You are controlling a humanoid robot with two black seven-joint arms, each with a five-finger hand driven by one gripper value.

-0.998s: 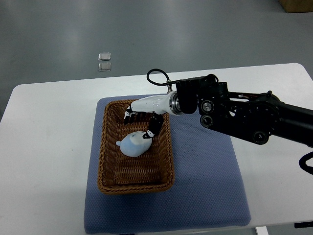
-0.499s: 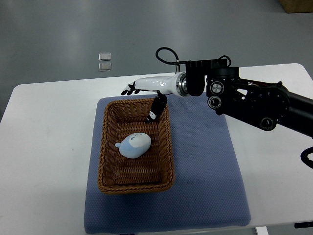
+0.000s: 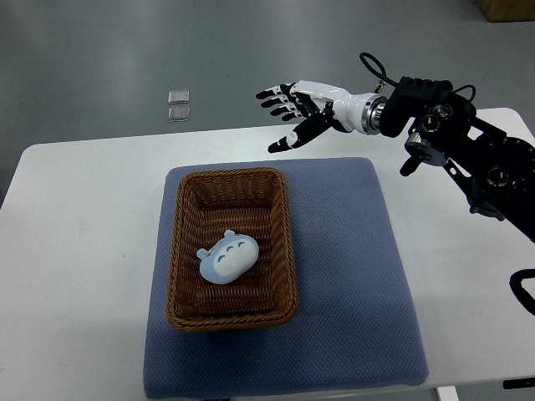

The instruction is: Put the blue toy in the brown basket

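Robot's right hand (image 3: 294, 113) hovers above the far edge of the white table (image 3: 75, 251), its arm reaching in from the right side of the picture. Its white palm and black-tipped fingers (image 3: 272, 93) are spread wide and hold nothing, with the thumb angled down toward the table. The hand is well apart from the brown basket (image 3: 178, 259), up and beyond its far rim, which suggests it has no further business inside the basket. That woven, rectangular basket sits on the left part of a blue-grey padded mat (image 3: 351, 276), which covers the middle of the table and probably keeps the basket from sliding. The blue toy (image 3: 227, 256), a rounded pale-blue plush with small ears and a white face or belly patch, lies inside the basket on its floor, roughly in the middle, touching nothing but the wicker beneath it. Judging from this, the placing looks complete: the toy rests where the task wants it, and the empty hand is clear of it. No left arm shows. Two small clear squares (image 3: 178, 105) lie on the grey floor beyond the table.
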